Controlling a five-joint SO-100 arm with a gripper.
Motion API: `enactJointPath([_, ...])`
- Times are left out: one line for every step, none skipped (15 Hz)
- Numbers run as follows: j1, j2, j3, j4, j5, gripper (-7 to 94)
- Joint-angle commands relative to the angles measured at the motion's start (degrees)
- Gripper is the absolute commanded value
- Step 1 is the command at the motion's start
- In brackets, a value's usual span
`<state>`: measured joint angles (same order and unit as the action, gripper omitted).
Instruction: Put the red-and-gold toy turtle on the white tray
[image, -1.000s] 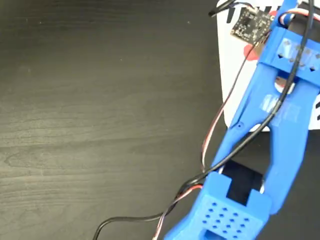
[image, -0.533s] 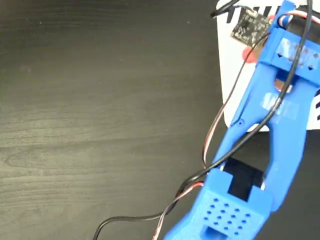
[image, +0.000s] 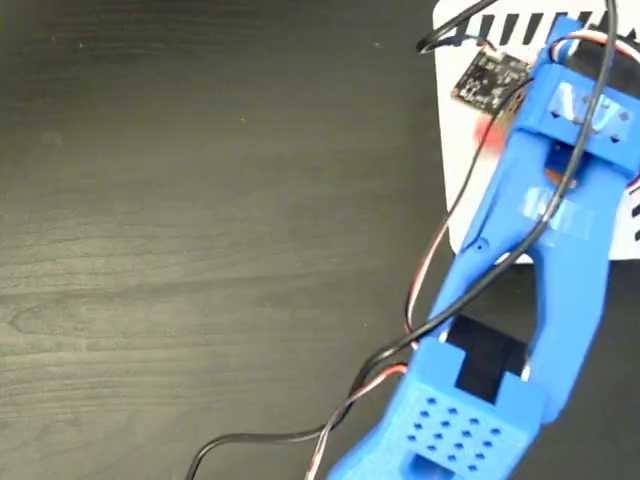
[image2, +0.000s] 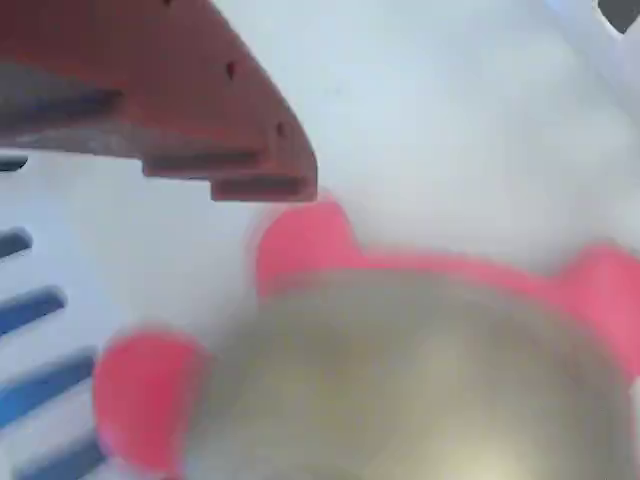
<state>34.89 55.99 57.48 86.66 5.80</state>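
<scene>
Near the end, by the look of it: red-and-gold toy turtle (image2: 400, 370) already over the white tray (image2: 450, 120), close under the wrist camera. Blurred gold dome, coral-red feet poking out. One red finger (image2: 180, 110) beside it; gripping or released, impossible to tell. Beyond, striped tray edge at the table's (image: 200, 250) right side.

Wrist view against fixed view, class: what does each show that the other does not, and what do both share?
Only the wrist view shows the red-and-gold toy turtle close and blurred, its gold shell and red feet, plus a dark red finger of the hand above it. Only the fixed view shows the blue arm, its cables, a circuit board and the dark table. Both show the white tray with its striped edge.
</scene>
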Motion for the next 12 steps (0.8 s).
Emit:
enactJointPath([0.18, 6.24, -0.35, 0.79, 0.35, 67])
enactJointPath([0.09, 6.42, -0.35, 1.14, 0.44, 67])
enactJointPath([0.0, 6.68, -0.35, 1.23, 0.62, 67])
enactJointPath([0.0, 6.94, -0.35, 1.23, 0.7, 67])
enactJointPath([-0.09, 7.21, -0.35, 1.32, 0.79, 67])
enactJointPath([-0.18, 7.38, -0.44, 1.67, 1.05, 64])
enactJointPath([-0.44, 7.47, -1.23, 2.02, 1.14, 56])
enactJointPath([-0.62, 7.56, -2.99, 2.81, 1.32, 53])
enactJointPath([-0.79, 8.0, -4.66, 3.69, 1.32, 48])
enactJointPath([-0.97, 8.79, -6.15, 4.31, 1.14, 41])
enactJointPath([-1.32, 9.49, -7.73, 5.45, 0.88, 36])
enactJointPath([-1.76, 10.46, -8.88, 6.33, 0.79, 34])
